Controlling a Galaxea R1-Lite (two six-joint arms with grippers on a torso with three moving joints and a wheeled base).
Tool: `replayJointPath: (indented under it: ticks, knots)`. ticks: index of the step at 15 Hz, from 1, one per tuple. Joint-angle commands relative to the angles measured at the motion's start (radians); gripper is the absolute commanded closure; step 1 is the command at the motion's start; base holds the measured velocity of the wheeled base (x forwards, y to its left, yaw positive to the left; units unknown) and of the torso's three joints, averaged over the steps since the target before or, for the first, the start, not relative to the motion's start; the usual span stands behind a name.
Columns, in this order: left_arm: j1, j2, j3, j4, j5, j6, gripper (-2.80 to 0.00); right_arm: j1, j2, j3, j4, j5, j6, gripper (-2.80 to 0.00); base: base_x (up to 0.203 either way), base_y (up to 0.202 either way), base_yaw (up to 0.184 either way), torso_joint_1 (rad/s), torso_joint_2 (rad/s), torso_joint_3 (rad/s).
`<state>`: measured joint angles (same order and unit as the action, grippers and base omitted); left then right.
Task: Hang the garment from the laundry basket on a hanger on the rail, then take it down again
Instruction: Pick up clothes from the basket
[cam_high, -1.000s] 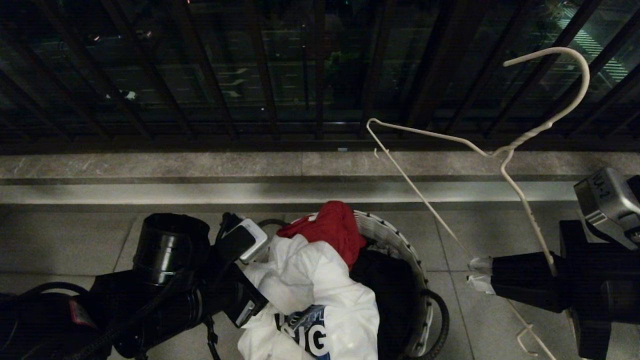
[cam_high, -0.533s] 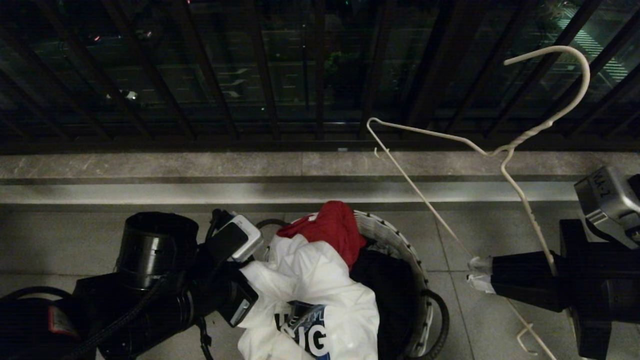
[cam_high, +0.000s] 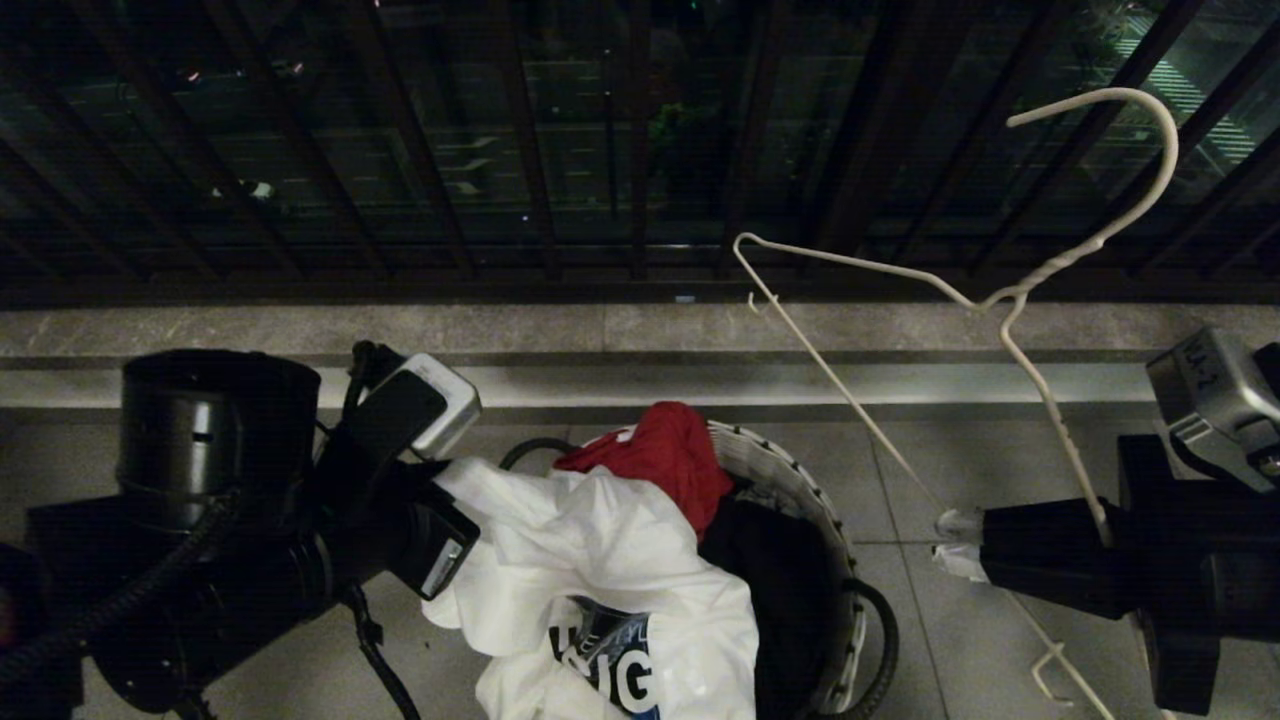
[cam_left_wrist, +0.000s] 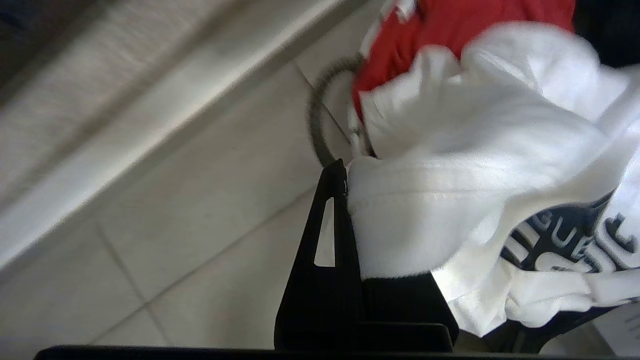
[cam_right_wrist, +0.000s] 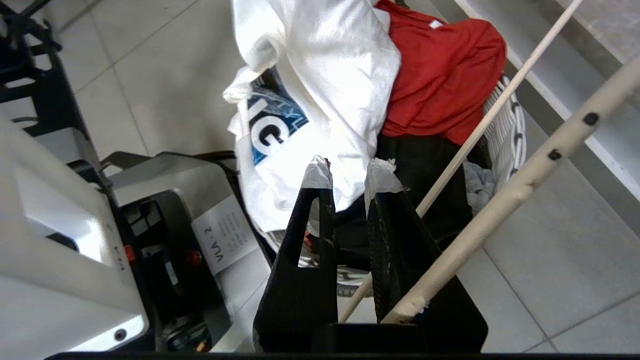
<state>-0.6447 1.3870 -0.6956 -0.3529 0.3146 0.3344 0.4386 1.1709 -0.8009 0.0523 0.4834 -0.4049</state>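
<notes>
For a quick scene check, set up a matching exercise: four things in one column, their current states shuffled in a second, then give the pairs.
Things:
1. white T-shirt
2. wire hanger
3. red garment
4. left gripper

States:
A. lying at the back of the laundry basket
B. shut on a fold of white cloth
C. gripped at one edge, the rest in the basket
D. held up by the right gripper

Pairs: 1-C, 2-D, 3-A, 4-B

Head camera looks steeply down; wrist cameras close, sharing laundry basket (cam_high: 800, 480) from opposite sides.
</notes>
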Motion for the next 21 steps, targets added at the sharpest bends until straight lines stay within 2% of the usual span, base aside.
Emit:
replayJointPath:
  ticks: [1,2,4,9,12,17,19,21]
  knots:
    - [-0.062,-0.083,-0.158,0.211,0.063,-0.004,0.0,-0.022,0.02,-0.006,-0.013,0.003,-0.002,0.0,0.0,0.0,0.0,0.0,0.0,0.0]
    - [-0.103,-0.09,-0.223,0.297,0.124,-0.01,0.0,-0.03,0.023,-0.004,-0.027,0.003,-0.002,0.0,0.0,0.0,0.0,0.0,0.0,0.0]
    - [-0.161,-0.092,-0.326,0.394,0.221,-0.018,0.0,-0.034,0.021,-0.004,-0.031,0.003,-0.002,0.0,0.0,0.0,0.0,0.0,0.0,0.0]
    - [-0.261,-0.101,-0.452,0.475,0.296,-0.02,0.0,-0.048,0.021,-0.015,-0.038,0.0,0.02,0.0,0.0,0.0,0.0,0.0,0.0,0.0]
    - [-0.308,-0.12,-0.471,0.471,0.299,-0.051,0.0,-0.062,0.019,-0.026,-0.087,-0.002,0.078,0.0,0.0,0.0,0.0,0.0,0.0,0.0]
    - [-0.329,-0.114,-0.461,0.469,0.29,-0.085,0.0,-0.072,0.023,-0.027,-0.094,-0.003,0.081,0.0,0.0,0.0,0.0,0.0,0.0,0.0]
    - [-0.33,-0.074,-0.463,0.469,0.289,-0.13,0.0,-0.072,0.035,-0.03,-0.094,-0.003,0.081,0.0,0.0,0.0,0.0,0.0,0.0,0.0]
    - [-0.347,-0.03,-0.463,0.468,0.29,-0.206,0.0,-0.073,0.059,-0.036,-0.094,-0.003,0.082,0.0,0.0,0.0,0.0,0.0,0.0,0.0]
